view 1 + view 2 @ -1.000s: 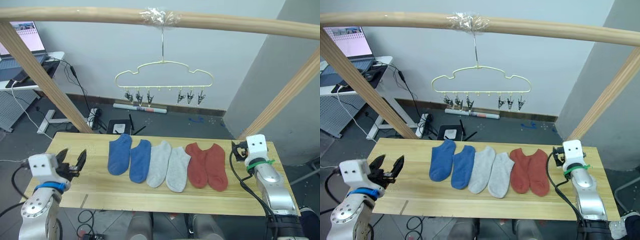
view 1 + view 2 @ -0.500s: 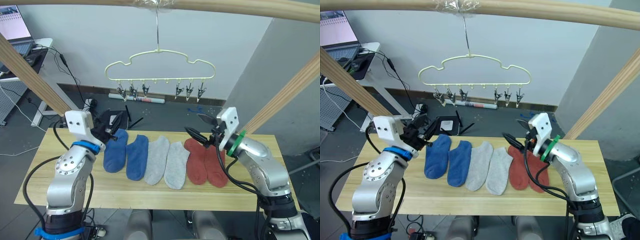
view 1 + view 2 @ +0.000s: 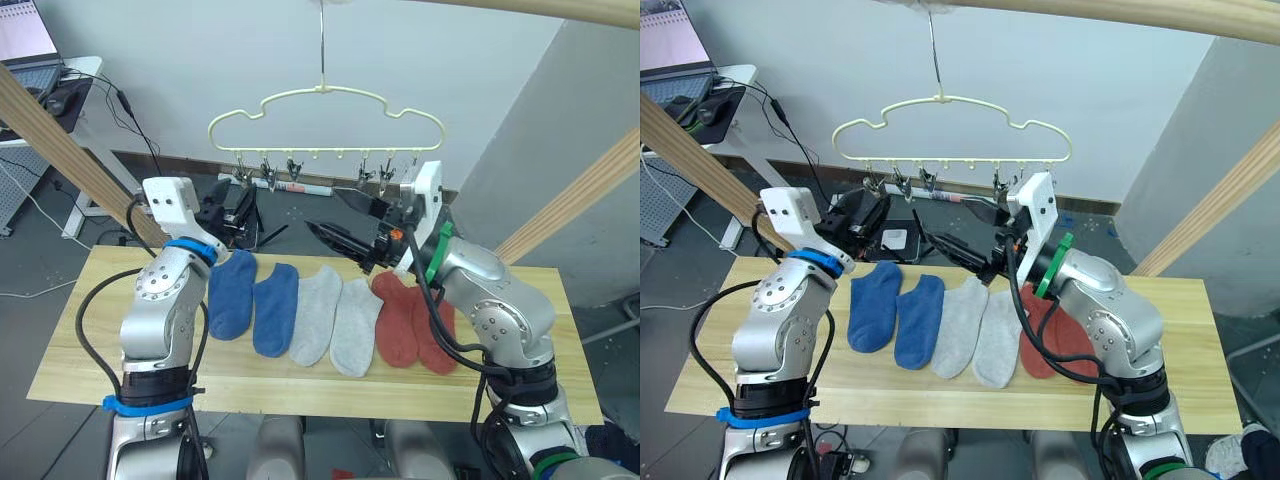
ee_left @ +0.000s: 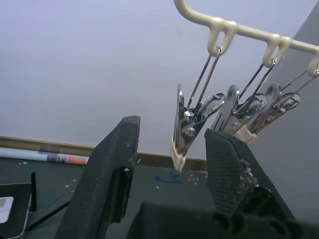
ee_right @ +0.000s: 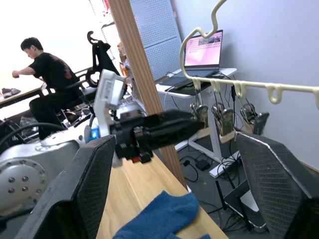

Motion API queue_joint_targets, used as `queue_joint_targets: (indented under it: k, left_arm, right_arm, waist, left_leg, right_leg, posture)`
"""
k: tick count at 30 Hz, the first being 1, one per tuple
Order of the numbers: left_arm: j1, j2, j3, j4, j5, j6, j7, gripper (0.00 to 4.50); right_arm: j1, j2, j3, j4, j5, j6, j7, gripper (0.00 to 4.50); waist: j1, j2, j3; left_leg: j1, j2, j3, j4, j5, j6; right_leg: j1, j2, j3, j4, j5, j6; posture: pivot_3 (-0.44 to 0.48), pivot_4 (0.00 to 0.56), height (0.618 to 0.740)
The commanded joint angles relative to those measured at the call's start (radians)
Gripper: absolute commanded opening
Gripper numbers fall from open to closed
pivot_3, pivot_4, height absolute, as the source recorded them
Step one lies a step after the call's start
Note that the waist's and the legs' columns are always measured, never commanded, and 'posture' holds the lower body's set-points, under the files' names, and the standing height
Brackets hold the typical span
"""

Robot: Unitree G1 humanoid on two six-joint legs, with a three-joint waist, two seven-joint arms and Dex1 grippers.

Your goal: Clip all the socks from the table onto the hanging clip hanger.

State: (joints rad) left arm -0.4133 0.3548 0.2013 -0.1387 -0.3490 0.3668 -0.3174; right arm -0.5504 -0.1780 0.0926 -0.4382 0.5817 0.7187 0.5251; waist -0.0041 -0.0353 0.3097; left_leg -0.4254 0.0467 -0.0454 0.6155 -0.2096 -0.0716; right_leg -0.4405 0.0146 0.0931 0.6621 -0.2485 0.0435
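Observation:
Six socks lie in a row on the table (image 3: pixel 90 350): two blue socks (image 3: pixel 232 295), two light grey socks (image 3: pixel 316 313) and two rust red socks (image 3: pixel 397 318). The cream clip hanger (image 3: pixel 325 100) hangs above them, its metal clips (image 3: pixel 266 172) all bare. My left gripper (image 3: pixel 232 210) is raised over the blue socks, open, and in the left wrist view one clip (image 4: pixel 182 134) hangs just beyond its open fingers (image 4: pixel 107 174). My right gripper (image 3: pixel 322 211) is open above the grey socks, pointing left toward the left gripper (image 5: pixel 159 129), holding nothing.
Pale wooden poles (image 3: pixel 70 150) slant up at both sides of the table. A desk with a laptop (image 3: pixel 25 30) and cables stands at the back left. A seated person (image 5: pixel 47 74) appears far off in the right wrist view.
Both arms have come up from the table's side edges to the hanger's height. The right gripper swung left over the grey socks. The camera has also shifted.

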Motion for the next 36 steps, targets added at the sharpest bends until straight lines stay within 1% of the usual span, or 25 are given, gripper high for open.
queue_joint_targets:
  k: [1, 5, 10, 22, 36]
  left_arm:
    - [-0.039, 0.005, 0.004, 0.016, 0.005, -0.03, -0.009, 2.31]
    - [-0.075, 0.009, 0.001, 0.042, 0.009, -0.045, -0.018, 2.31]
    - [-0.116, 0.016, 0.005, 0.065, 0.034, -0.065, -0.006, 2.31]
    - [-0.124, 0.014, -0.002, 0.023, 0.037, -0.06, -0.011, 2.31]
    - [-0.138, 0.0, 0.002, 0.028, 0.021, -0.065, -0.025, 2.31]
  right_arm:
    - [-0.042, 0.017, -0.01, -0.053, 0.045, 0.006, -0.017, 3.99]
    - [-0.069, 0.023, -0.013, -0.05, 0.062, 0.009, -0.032, 3.99]
    - [-0.08, 0.023, -0.011, -0.055, 0.076, 0.008, -0.039, 3.99]
    - [-0.086, 0.021, -0.004, -0.051, 0.086, -0.004, -0.049, 3.99]
    - [-0.085, 0.025, -0.007, -0.056, 0.094, 0.003, -0.073, 3.99]
  waist:
    - [-0.001, 0.0, 0.004]
    - [-0.002, 0.0, 0.012]
    - [-0.001, 0.001, 0.017]
    - [-0.002, 0.001, 0.019]
    - [-0.002, 0.001, 0.022]
  left_leg:
    - [0.0, 0.0, 0.0, 0.0, 0.0, 0.0]
    - [0.0, 0.0, -0.001, 0.002, 0.0, 0.0]
    - [-0.006, 0.0, -0.005, 0.009, 0.0, 0.0]
    - [-0.007, 0.0, -0.006, 0.011, 0.0, 0.0]
    - [-0.007, 0.0, -0.006, 0.011, 0.0, 0.0]
  right_leg:
    - [0.0, 0.0, 0.0, 0.0, 0.0, 0.0]
    - [0.0, 0.0, -0.001, 0.002, 0.0, 0.001]
    - [-0.001, 0.0, -0.005, 0.002, 0.0, 0.0]
    - [-0.001, 0.0, -0.006, 0.002, 0.0, 0.001]
    - [-0.001, 0.0, -0.006, 0.001, 0.0, 0.001]
  posture:
    - [0.062, 0.358, 0.74]
    - [0.059, 0.363, 0.74]
    - [0.059, 0.363, 0.74]
    - [0.062, 0.371, 0.74]
    - [0.056, 0.375, 0.74]
